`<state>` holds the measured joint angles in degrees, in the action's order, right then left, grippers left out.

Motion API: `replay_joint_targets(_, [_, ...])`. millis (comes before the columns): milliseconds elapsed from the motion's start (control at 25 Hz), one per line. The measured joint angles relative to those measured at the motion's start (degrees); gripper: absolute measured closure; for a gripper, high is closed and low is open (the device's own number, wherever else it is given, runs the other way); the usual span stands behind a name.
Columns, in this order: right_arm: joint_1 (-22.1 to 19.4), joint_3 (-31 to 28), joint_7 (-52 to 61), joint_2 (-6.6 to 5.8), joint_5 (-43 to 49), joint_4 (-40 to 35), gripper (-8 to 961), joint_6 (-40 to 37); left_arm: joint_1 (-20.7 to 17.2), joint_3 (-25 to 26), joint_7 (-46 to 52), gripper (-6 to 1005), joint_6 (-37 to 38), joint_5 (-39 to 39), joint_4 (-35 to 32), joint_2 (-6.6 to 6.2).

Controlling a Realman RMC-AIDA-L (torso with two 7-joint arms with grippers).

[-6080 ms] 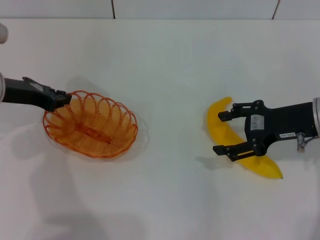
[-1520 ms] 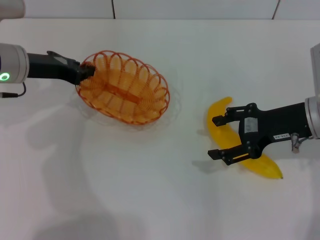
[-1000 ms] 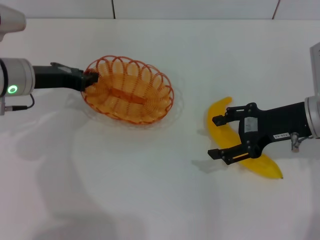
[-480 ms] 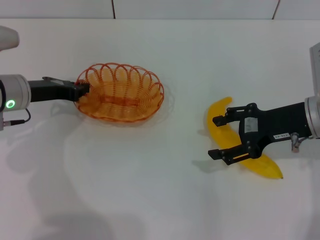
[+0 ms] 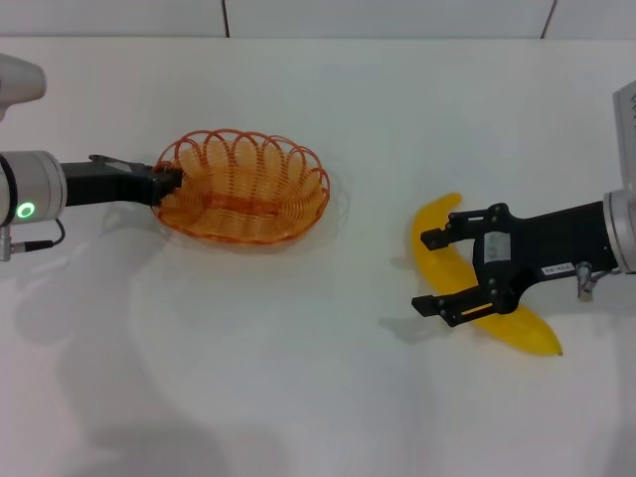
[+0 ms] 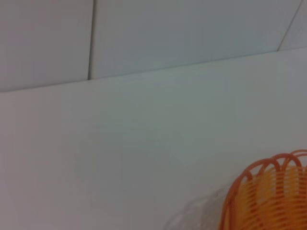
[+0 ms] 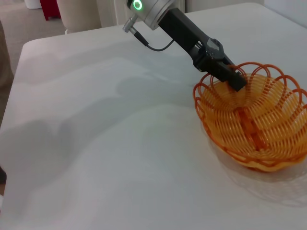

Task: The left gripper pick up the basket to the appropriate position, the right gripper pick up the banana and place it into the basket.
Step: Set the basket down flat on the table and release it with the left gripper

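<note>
Basket [image 5: 243,186] clamped at rim by left pincer [image 5: 167,182], not yet released. Right pincer [image 5: 444,273] open, above banana [image 5: 445,260] on bench [image 5: 328,388]; grasp and placing left.

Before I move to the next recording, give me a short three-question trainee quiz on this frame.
1. True or false: the banana already lies inside the basket.
2. Which claw grips the basket's rim? A) the left claw B) the right claw C) neither
3. Fill in: the right claw's fingers are spread ____ over the banana, which lies on the white table.

Key
1. False: the banana lies on the table, well apart from the basket.
2. A: the left claw is clamped on the rim at the basket's left end.
3. open: both fingers are above the banana, not closed on it.
</note>
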<state>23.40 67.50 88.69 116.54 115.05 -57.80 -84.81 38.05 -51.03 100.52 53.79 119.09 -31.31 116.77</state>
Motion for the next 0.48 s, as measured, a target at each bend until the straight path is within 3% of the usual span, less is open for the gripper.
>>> replay_joint_targets(480, [0.0, 0.0, -0.5, 0.01, 0.0, 0.3, 73, 0.0, -0.7, -0.3, -2.4, 923, 0.0, -2.9, 0.1, -0.02])
